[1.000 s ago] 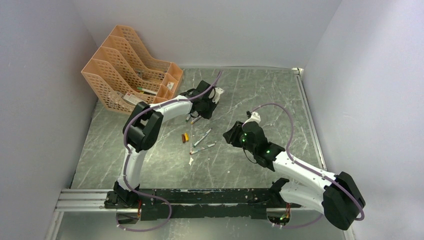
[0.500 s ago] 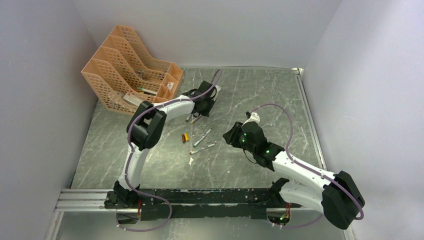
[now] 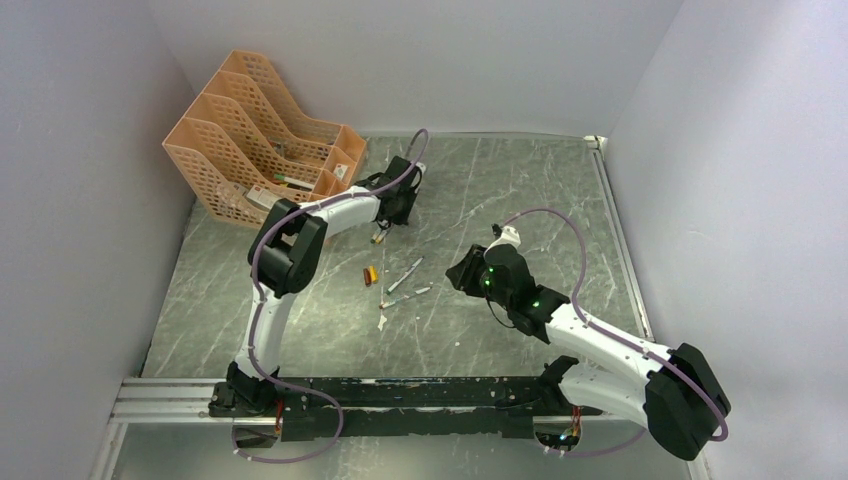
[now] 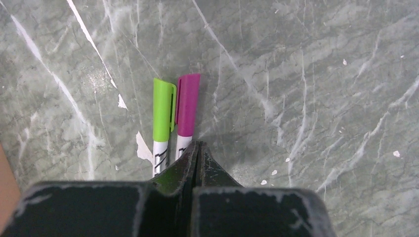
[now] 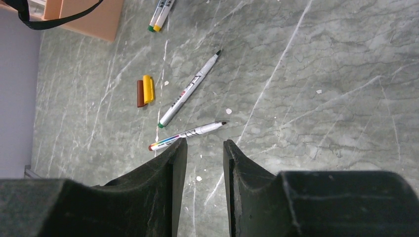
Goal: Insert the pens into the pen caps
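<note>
Black-fingered, the right gripper (image 5: 204,143) hung narrowly parted and empty at bottom centre. Just beyond lay two uncapped pens (image 5: 190,89), with a yellow cap (image 5: 147,89) and a brown cap (image 5: 140,94) to their left. Farther off, the left gripper (image 4: 197,145) was closed on nothing, just beside a green-capped pen (image 4: 163,113) and a magenta-capped pen (image 4: 188,106).

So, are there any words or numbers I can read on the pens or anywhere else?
No text here is clear enough to quote.
Upper open pen: dark print along the barrel, too small to read.
Lower open pen: rainbow stripe and some print, too blurred to read.
Green-capped pen: black marks on the white barrel, only partly showing, unreadable.
White item in the orange rack: a red mark, too small to read.
</note>
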Action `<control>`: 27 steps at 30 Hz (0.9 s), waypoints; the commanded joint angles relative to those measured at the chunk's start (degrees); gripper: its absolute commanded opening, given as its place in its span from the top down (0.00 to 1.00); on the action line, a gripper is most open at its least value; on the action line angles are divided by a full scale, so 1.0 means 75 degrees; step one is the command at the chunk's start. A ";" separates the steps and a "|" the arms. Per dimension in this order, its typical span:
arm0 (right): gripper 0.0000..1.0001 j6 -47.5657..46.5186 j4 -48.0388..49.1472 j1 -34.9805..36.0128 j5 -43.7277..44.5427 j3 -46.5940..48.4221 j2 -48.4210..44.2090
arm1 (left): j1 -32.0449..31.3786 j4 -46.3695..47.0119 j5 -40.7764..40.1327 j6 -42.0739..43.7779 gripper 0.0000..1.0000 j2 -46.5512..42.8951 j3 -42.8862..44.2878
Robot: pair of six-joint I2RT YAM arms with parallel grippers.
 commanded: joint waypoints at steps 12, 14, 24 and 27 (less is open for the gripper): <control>0.42 0.0083 -0.0246 0.0446 0.0373 0.0901 0.1592 | -0.0360 0.2029 0.2532 0.0740 0.66 -0.2809 -0.2066; 0.41 0.0440 -0.0247 0.0506 0.0591 0.0885 0.1595 | -0.0607 0.2475 0.2837 0.1254 0.61 -0.3401 -0.2874; 0.29 -0.0141 -0.1938 -0.0910 0.2024 0.0809 -0.0124 | -0.1489 0.1497 0.2968 0.1426 0.33 -0.5032 -0.4788; 0.27 -0.0592 -0.2356 -0.1442 0.2106 0.0845 -0.0614 | -0.1668 0.1424 0.2826 0.1250 0.25 -0.5157 -0.5087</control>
